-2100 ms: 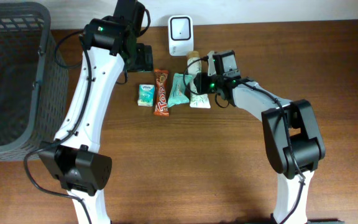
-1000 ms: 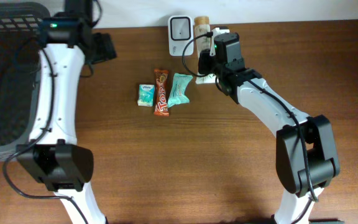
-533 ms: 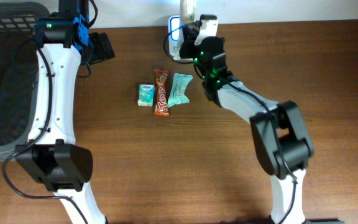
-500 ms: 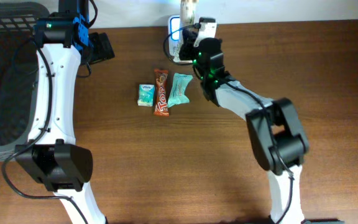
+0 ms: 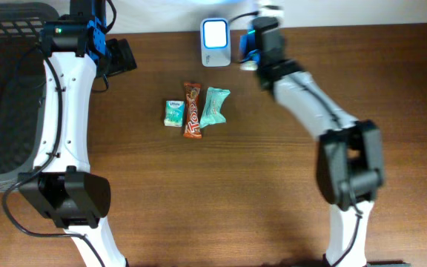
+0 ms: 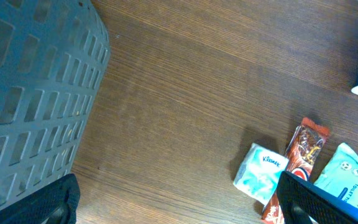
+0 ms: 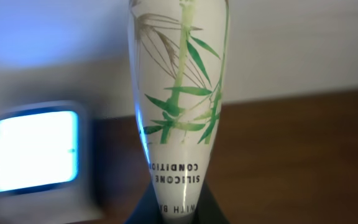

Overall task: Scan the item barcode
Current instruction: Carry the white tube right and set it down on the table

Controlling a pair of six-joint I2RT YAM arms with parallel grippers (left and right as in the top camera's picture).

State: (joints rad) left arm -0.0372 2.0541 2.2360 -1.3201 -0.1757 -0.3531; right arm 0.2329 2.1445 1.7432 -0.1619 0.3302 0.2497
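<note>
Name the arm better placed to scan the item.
Right: the right gripper is shut on the bamboo-print tube beside the lit scanner; the left gripper hangs open, empty, near the basket.

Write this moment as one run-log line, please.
step: scanning | right claw: shut on bamboo-print tube, beside lit scanner | left claw: open, empty

White bamboo-print tube beside lit scanner
</note>
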